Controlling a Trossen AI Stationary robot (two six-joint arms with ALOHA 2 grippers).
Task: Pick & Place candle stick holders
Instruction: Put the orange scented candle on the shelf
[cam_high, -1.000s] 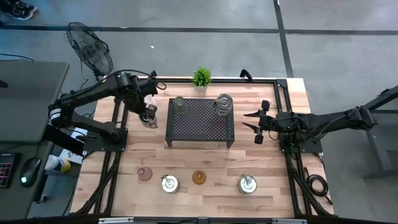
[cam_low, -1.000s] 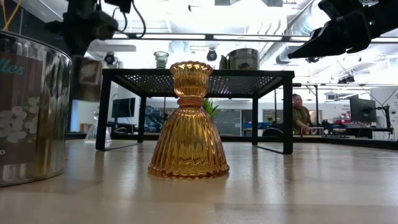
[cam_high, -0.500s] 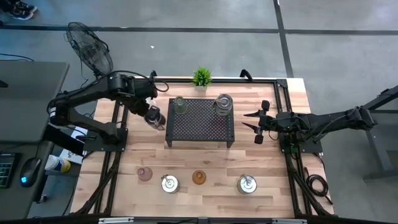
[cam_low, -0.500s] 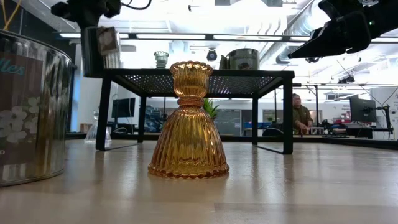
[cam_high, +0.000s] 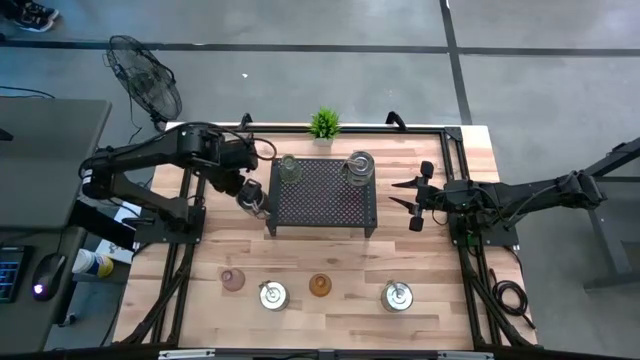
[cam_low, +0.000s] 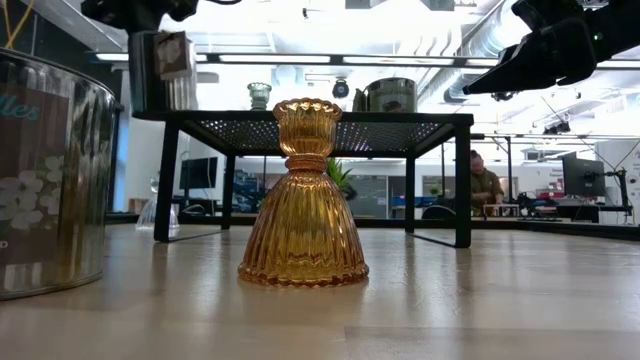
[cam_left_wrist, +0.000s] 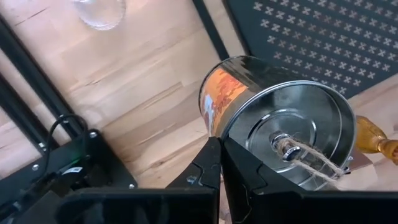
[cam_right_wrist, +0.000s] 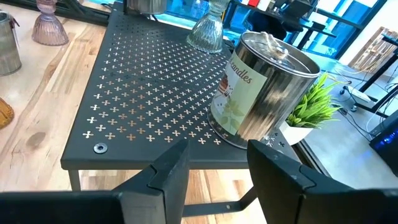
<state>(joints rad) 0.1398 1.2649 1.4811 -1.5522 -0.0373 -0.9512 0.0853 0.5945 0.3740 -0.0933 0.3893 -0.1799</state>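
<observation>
My left gripper (cam_high: 248, 190) is shut on a silver tin holder (cam_left_wrist: 280, 137) with an orange label and a twine knob on its lid. It holds the tin just off the left edge of the black rack (cam_high: 322, 195), at the height of the rack's top (cam_low: 160, 70). A greenish glass holder (cam_high: 289, 168) and a second silver tin (cam_right_wrist: 261, 87) stand on the rack. A pink holder (cam_high: 233, 280), an amber holder (cam_low: 303, 195) and two silver tins (cam_high: 272, 294) (cam_high: 397, 295) stand near the front edge. My right gripper (cam_high: 412, 200) is open and empty right of the rack. My left gripper holds the tin at its upper edge (cam_left_wrist: 219, 134), beside the lid. The fingers (cam_left_wrist: 205, 168) stand close together and hide the place of contact. They come from above. The tin hangs upright below them, lifted clear of the table.
A small green potted plant (cam_high: 323, 124) stands behind the rack. A clear glass holder (cam_left_wrist: 99, 9) stands on the table left of the rack. A fan (cam_high: 145, 80) stands beyond the table's far left corner. A person (cam_low: 483, 185) sits in the room behind.
My left gripper has risen with the silver tin and moved toward the rack. The tin has gone from below the rack's top to level with it, and has stayed upright.
</observation>
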